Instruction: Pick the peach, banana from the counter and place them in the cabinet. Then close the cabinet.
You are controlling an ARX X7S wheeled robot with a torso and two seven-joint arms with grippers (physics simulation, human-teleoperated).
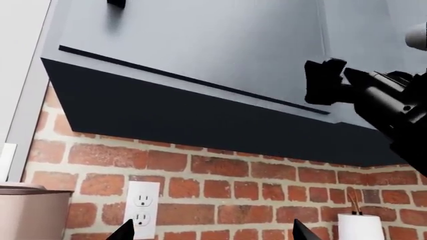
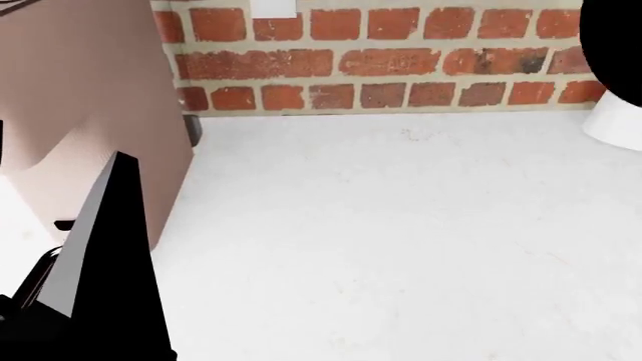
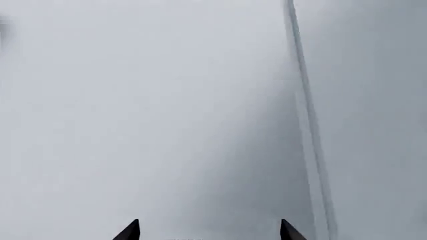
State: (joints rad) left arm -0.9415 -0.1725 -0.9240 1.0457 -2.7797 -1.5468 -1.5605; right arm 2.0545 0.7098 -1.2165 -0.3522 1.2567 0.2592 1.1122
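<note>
The peach and the banana are out of view in every frame. The head view shows the white counter point(image 2: 401, 226) bare up to the brick wall. In the left wrist view the grey-blue cabinet point(image 1: 200, 45) hangs above, with its dark underside point(image 1: 200, 120) toward me. My right gripper point(image 1: 323, 82) is up against the cabinet's door front. The right wrist view is filled by that door point(image 3: 167, 100), with a vertical seam point(image 3: 307, 125) beside it. My right gripper point(image 3: 209, 234) is open and empty. My left gripper point(image 1: 213, 235) is open, empty, and points at the brick wall below the cabinet.
A pink-beige appliance point(image 2: 90, 90) stands at the counter's left, close to my left arm point(image 2: 101, 301). A wall outlet point(image 1: 142, 207) sits in the brick wall point(image 1: 233, 190). A white pot with thin brown sticks in it stands at the far right.
</note>
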